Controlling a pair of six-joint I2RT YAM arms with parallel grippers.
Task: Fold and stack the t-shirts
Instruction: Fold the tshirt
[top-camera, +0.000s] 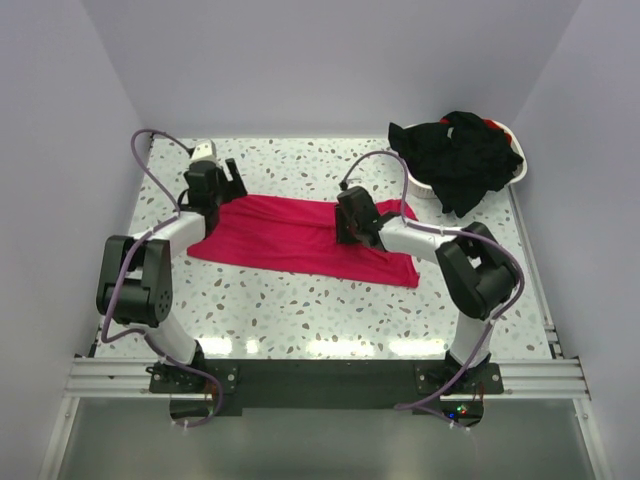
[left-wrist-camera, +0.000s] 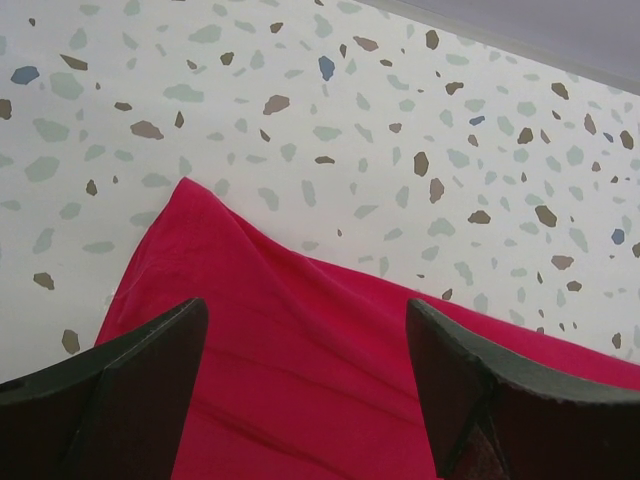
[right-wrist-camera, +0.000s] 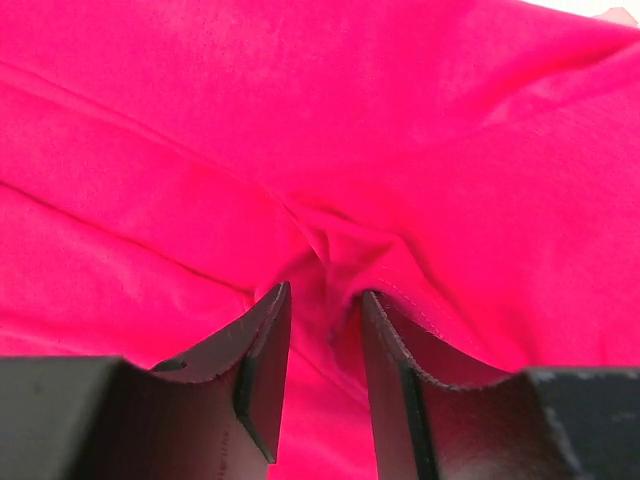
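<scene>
The pinkish-red t-shirt (top-camera: 290, 238) lies partly folded as a long band across the middle of the table. My left gripper (top-camera: 228, 186) hovers over its far left corner with jaws wide open and empty; in the left wrist view (left-wrist-camera: 305, 305) the red fabric (left-wrist-camera: 300, 380) lies flat between the fingers. My right gripper (top-camera: 350, 228) presses down on the shirt's right part; in the right wrist view (right-wrist-camera: 325, 295) its jaws stand close together with a bunched fold of the red fabric (right-wrist-camera: 300, 120) not yet pinched between them. The black t-shirts (top-camera: 462, 155) lie heaped in the basket.
The white plastic basket (top-camera: 519, 165) stands at the back right corner, black fabric spilling over its front rim. The speckled tabletop (top-camera: 300, 310) stretches in front of the shirt. Walls close the table on the left, back and right.
</scene>
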